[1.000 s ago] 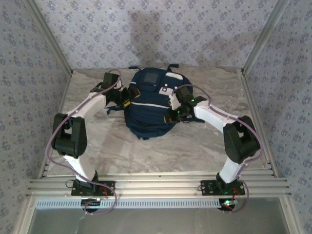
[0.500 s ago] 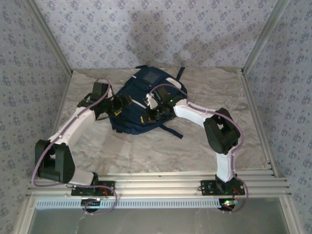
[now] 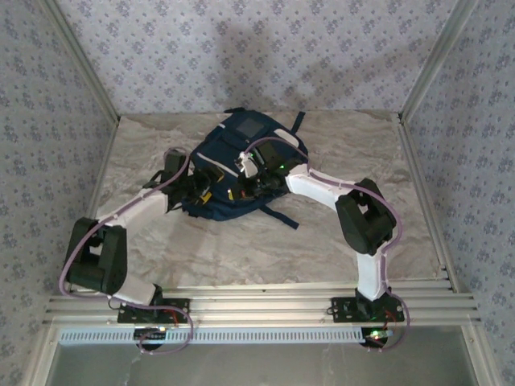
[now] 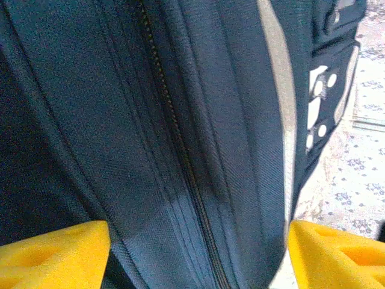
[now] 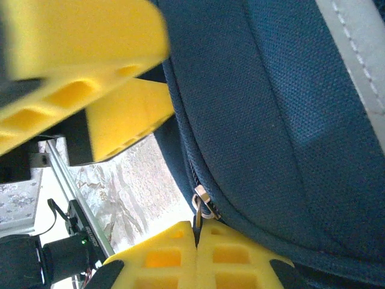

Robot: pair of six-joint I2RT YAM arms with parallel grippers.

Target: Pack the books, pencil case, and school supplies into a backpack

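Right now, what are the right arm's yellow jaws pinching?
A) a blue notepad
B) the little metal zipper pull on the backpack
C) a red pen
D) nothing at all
B: in the right wrist view the right gripper has its jaws shut together on the small metal zipper pull at the edge of the navy backpack.

Two white-and-black arms on a slotted rail
Lilac cables loop along each; hand (image 5: 195,241) fingers (image 4: 54,253) yellow, seemingly honeycombed foam.
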